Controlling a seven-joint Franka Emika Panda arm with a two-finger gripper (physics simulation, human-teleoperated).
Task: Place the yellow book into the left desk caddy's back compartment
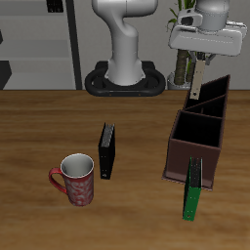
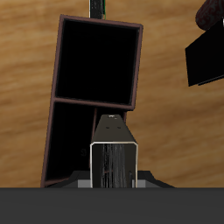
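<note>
Your gripper (image 1: 198,66) clamps the yellow book (image 1: 197,78) upright above the left desk caddy (image 1: 200,129), over its back compartment (image 1: 215,92). Nearer the table's front edge, a green book (image 1: 193,188) stands in front of the caddy, with a black book (image 1: 106,151) and red mug (image 1: 75,180) well apart.

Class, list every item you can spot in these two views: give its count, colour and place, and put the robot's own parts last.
Yellow book: one, beige cover, held above the caddy's rear end.
Left desk caddy: one, maroon-brown, open-topped, partitioned.
Black book: one, upright, mid-table.
Green book: one, upright, by the caddy's front.
Mug: one, red, near the front edge.
Table: one, wooden.
Pincer: one, white, gripping the book over the caddy.
</note>
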